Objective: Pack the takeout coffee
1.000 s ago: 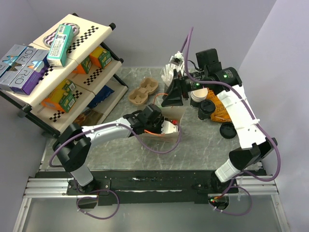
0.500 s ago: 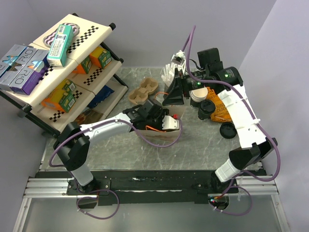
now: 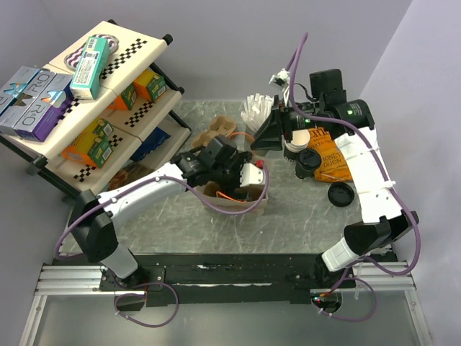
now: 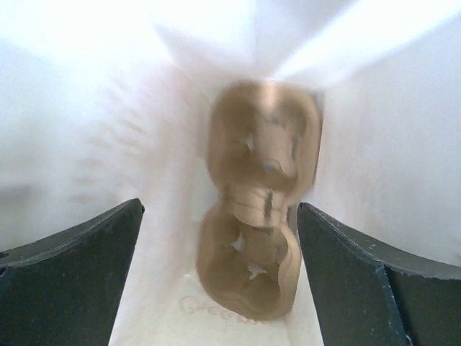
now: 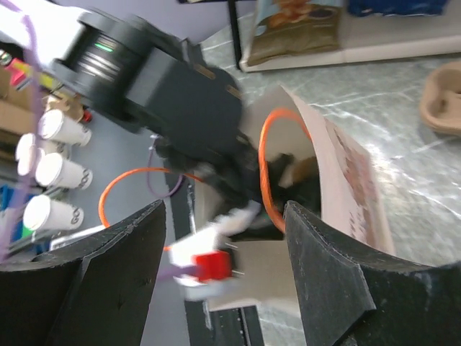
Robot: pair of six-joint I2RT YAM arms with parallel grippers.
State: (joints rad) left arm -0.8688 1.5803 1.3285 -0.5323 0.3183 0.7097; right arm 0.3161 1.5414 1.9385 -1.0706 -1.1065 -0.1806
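The gray stone table (image 3: pixel 302 223) is the biggest thing here. A shelf (image 3: pixel 119 37) full of boxes stands at its far left.

A paper bag (image 3: pixel 248 204) stands open in the middle of the table. The left arm reaches over it, and the left gripper (image 4: pixel 220 209) points down into the bag. Its two black fingers are spread wide apart and hold nothing. Below them, a brown cardboard cup carrier (image 4: pixel 252 205) lies flat on the bottom of the bag. It looks a bit blurry. The fingers do not touch it.

The right gripper (image 3: pixel 268 135) hangs just behind the bag, near its far right corner. In the right wrist view its fingers are also spread wide, with nothing between them.

An orange pouch (image 3: pixel 330 164) lies flat on the table, to the right of the bag.

A stack of white paper cups (image 3: pixel 295 140) sits just beside the right gripper.

The takeout coffee (image 3: pixel 307 161) is not in the bag. It stands on the table to the right of the bag, just in front of the white cups and right against the orange pouch. It stands straight up, with its round black top pointing up and its black bottom on the table. No gripper touches it.

A loose black lid (image 3: pixel 340 194) lies flat, nearer to us than the coffee.
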